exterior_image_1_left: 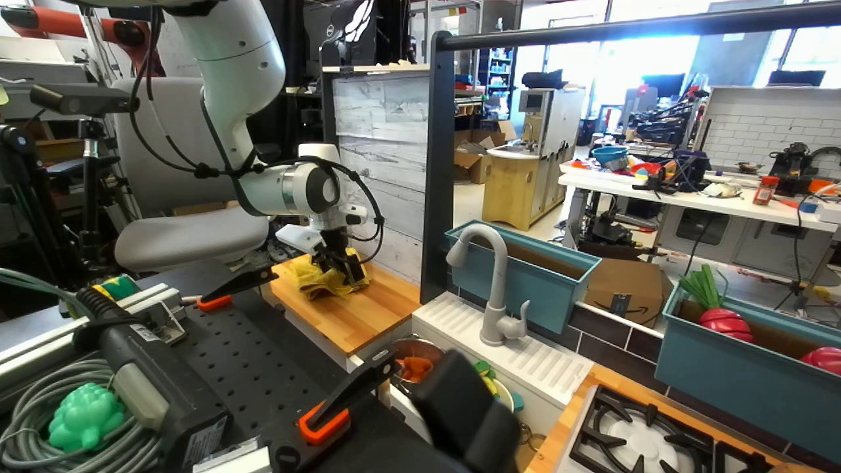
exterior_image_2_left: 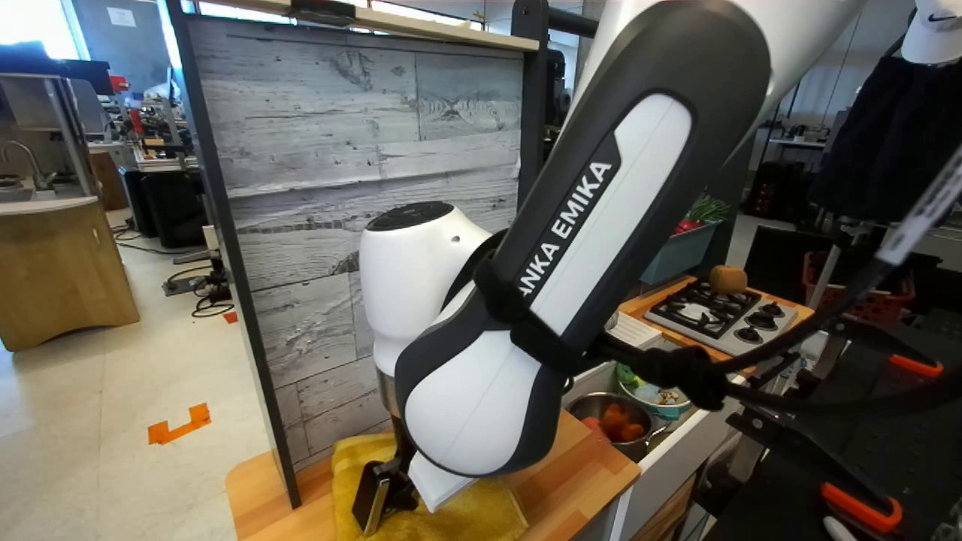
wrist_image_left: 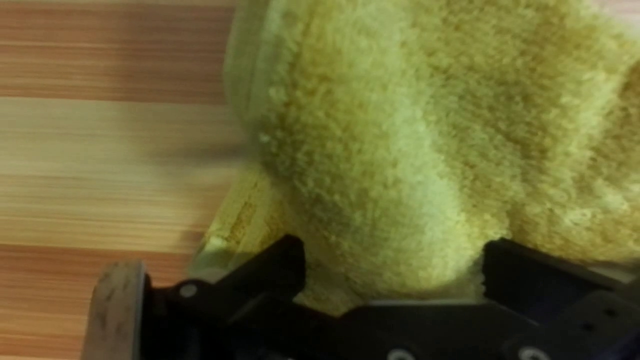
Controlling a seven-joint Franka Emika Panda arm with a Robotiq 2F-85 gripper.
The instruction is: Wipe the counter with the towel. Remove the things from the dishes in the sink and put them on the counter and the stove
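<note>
The yellow towel [exterior_image_1_left: 305,277] [exterior_image_2_left: 473,518] lies bunched on the wooden counter [exterior_image_1_left: 351,322] [wrist_image_left: 100,135]. My gripper [wrist_image_left: 394,245] is down at the towel with its fingers spread. In the wrist view a raised fold of the towel [wrist_image_left: 400,125] sits between the two fingers, not pinched. Inside the sink [exterior_image_1_left: 430,314], a metal pot [exterior_image_2_left: 639,448] holds orange pieces [exterior_image_2_left: 618,422]. Beside it, a bowl [exterior_image_2_left: 676,410] contains green and yellow things, partly hidden in both exterior views. Beyond the sink stands the stove [exterior_image_1_left: 647,437] [exterior_image_2_left: 706,312].
A whitewashed panel [exterior_image_2_left: 338,188] rises along the counter's back edge. The faucet [exterior_image_1_left: 497,282] stands over the sink. Teal bins [exterior_image_1_left: 519,282] hang behind it. A brown round object [exterior_image_2_left: 727,279] rests on the stove. Black clamps with orange pads [exterior_image_1_left: 325,424] sit on the perforated table [exterior_image_1_left: 263,374].
</note>
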